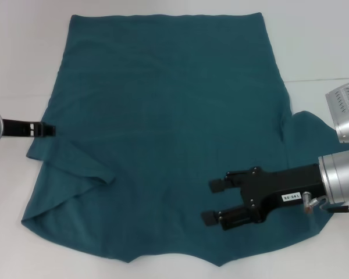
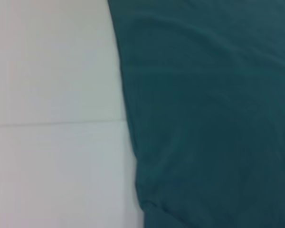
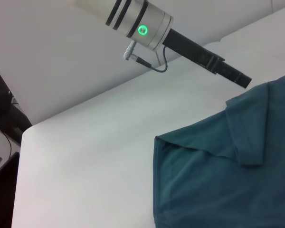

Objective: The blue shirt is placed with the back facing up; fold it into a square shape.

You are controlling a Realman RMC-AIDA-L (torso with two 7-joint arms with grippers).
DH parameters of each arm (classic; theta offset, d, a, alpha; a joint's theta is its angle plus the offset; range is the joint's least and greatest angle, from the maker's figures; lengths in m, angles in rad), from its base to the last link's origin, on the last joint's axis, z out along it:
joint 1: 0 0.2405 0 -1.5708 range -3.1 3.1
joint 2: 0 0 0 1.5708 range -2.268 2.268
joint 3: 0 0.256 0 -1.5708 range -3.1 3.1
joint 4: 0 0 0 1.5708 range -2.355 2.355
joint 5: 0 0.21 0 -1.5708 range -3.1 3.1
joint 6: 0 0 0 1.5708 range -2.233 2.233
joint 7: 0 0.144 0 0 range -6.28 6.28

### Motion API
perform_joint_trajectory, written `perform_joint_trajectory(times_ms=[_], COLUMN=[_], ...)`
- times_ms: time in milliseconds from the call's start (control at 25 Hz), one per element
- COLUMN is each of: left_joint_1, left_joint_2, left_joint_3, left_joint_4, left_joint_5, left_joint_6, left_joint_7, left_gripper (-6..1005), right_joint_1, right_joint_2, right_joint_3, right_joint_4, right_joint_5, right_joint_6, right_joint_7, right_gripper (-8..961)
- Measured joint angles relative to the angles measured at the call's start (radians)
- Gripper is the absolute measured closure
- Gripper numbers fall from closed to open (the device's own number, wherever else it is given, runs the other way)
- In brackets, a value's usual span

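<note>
A white table (image 1: 23,70) fills the scene, smooth and matte, with a thin seam line running across it. In the right wrist view a dark area shows beyond the table's edge, with some cables there too blurred to make out.

At the far left edge, the left gripper (image 1: 48,130) hangs with its fingertips over the left edge of the shirt, a slim black tip on a silver wrist with a green light. Whether its fingers are spread or pressed together cannot be told.

The blue shirt (image 1: 163,116) lies flat across the middle of the table, plain side up, a soft teal knit with shallow wrinkles. Its left sleeve is folded inward over the body near the left near corner; the right sleeve bulges out at the right.

To the right, the right gripper (image 1: 216,201) hovers over the near right part of the shirt, its black fingers spread apart and holding nothing.
</note>
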Motion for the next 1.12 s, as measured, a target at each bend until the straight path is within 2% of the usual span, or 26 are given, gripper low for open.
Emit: perform_joint_trajectory(times_ms=[360,800,1120], left_joint_1=[0.001,0.019,0.022], left_joint_2=[0.017,0.022,0.016], left_joint_3=[-0.002,-0.002,0.006], left_joint_4=[-0.096,-0.136,-0.148], left_joint_5=[0.011,0.011,0.011], left_joint_6=[-0.127,-0.158,-0.17], left_joint_7=[-0.001,0.008,0.009], left_gripper=[417,431,431], right_joint_1=[0.001,0.011,0.012], right_joint_2=[0.0,0.0,0.0], right_joint_3=[-0.001,-0.003,-0.003], right_joint_4=[0.005,0.009,0.009], right_joint_5=[0.006,0.007,0.007], right_joint_6=[0.005,0.006,0.006], right_joint_7=[-0.001,-0.002,-0.002], right_gripper=[39,39,39])
